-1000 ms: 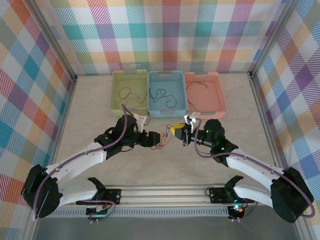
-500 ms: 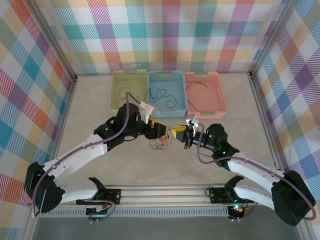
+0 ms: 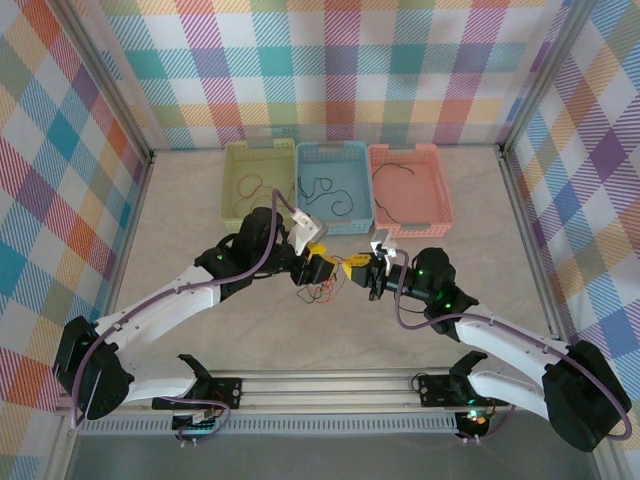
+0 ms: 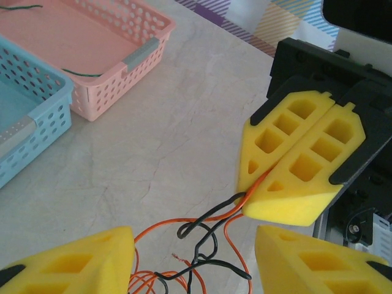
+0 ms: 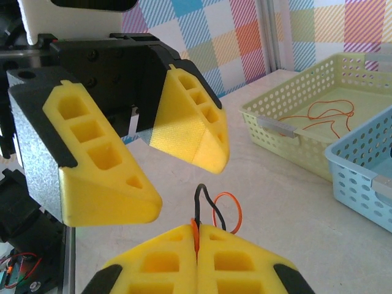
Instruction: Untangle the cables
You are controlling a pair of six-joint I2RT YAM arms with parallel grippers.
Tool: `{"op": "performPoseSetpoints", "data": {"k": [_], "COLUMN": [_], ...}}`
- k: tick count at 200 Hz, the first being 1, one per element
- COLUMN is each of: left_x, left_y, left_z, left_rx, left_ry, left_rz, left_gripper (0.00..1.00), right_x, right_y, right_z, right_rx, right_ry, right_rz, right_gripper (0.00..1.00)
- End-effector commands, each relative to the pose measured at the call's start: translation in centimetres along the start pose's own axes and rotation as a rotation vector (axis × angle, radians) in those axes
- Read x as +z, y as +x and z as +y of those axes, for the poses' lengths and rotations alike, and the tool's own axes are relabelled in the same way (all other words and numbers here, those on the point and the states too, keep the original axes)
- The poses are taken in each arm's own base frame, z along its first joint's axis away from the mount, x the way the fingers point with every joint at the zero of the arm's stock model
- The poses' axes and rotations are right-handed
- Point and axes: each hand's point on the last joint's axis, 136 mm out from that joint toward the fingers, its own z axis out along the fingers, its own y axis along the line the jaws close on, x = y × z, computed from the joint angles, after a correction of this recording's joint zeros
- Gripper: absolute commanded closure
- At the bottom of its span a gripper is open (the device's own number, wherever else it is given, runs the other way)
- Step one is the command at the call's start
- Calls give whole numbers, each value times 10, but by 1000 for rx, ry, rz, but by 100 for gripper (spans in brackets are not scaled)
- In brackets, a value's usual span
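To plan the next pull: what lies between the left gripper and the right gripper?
The left wrist view shows orange and black cables running from the shut right gripper to between the fingers of the open left gripper.

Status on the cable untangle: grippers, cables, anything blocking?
Left gripper jaws open over the cables. Right gripper shut on orange and black strands. Clump hanging tangled in the air between both arms. No obstruction seen.

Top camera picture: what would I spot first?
In the middle, the right gripper pinches the tangled orange and black cables while the left gripper gapes open right beside them. Behind sit a yellow-green basket, a blue basket and a pink basket, each holding some wire.
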Motion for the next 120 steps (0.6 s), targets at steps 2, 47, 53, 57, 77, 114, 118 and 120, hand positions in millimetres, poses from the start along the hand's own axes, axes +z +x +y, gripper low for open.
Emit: {"op": "performPoseSetpoints", "data": {"k": [2, 47, 53, 57, 77, 114, 118, 120], "left_x": [7, 17, 18, 18, 16, 14, 14, 14], "left_y": [-2, -2, -2, -2, -1, -3, -4, -4], "left_z": [-8, -8, -6, -5, -4, -2, -2, -1], "left_rx": [85, 68, 66, 67, 80, 91, 91, 92], "left_ry": [60, 85, 75, 69, 57, 42, 39, 38], "left_rz": [-24, -1, 1, 1, -10, -46, -49, -50], "left_gripper": [46, 71, 71, 71, 73, 92, 93, 94], "right_x": [-3, -4, -4, -4, -4, -4, -4, -4], "right_y": [-9, -10, -9, -9, -9, -9, -9, -9], "right_z": [6, 6, 6, 6, 6, 6, 6, 6], "right_rx": [-53, -58, -56, -56, -57, -57, -58, -58], "right_ry": [-28, -26, -26, -25, -26, -26, -26, -26], "right_rz": [-39, -41, -40, -38, -39, -37, -37, -38], "right_gripper": [100, 100, 100, 100, 100, 100, 100, 100]}}
